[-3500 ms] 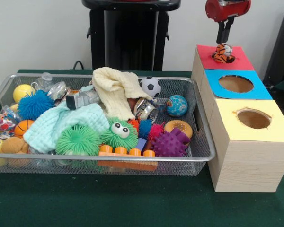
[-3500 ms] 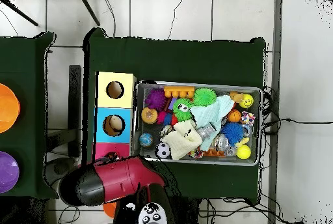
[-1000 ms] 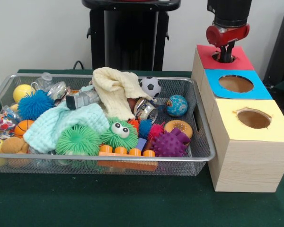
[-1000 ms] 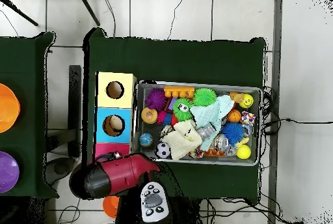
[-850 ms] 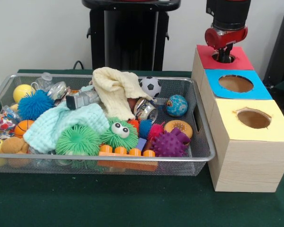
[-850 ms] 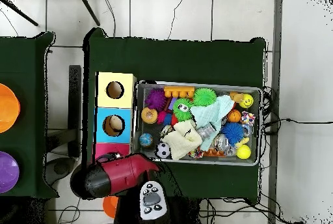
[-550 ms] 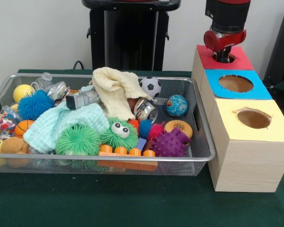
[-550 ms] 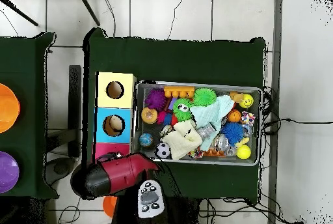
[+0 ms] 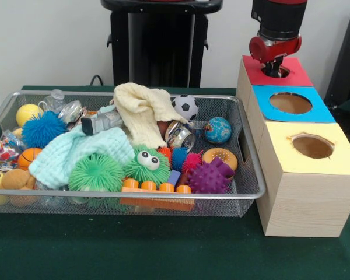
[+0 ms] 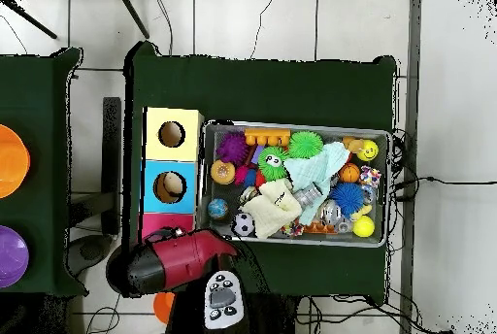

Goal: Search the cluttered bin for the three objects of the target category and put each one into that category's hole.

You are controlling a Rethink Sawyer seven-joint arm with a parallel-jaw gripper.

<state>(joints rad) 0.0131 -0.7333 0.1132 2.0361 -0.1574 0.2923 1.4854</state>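
Blue hole [image 9: 290, 103], yellow hole [image 9: 312, 146] unobstructed.

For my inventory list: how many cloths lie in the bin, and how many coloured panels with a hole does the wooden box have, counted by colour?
Cream cloth: 1
Mint cloth: 1
Red panel: 1
Blue panel: 1
Yellow panel: 1
Total: 5

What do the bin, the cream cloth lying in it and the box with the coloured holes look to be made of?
The bin looks like silver wire mesh with a metal rim: you can see through its walls. The cream cloth looks like soft woven or waffle-textured fabric, draped in folds. The box appears to be light wood or wood-grain board, with matte red, blue and yellow tops, probably paper or paint.
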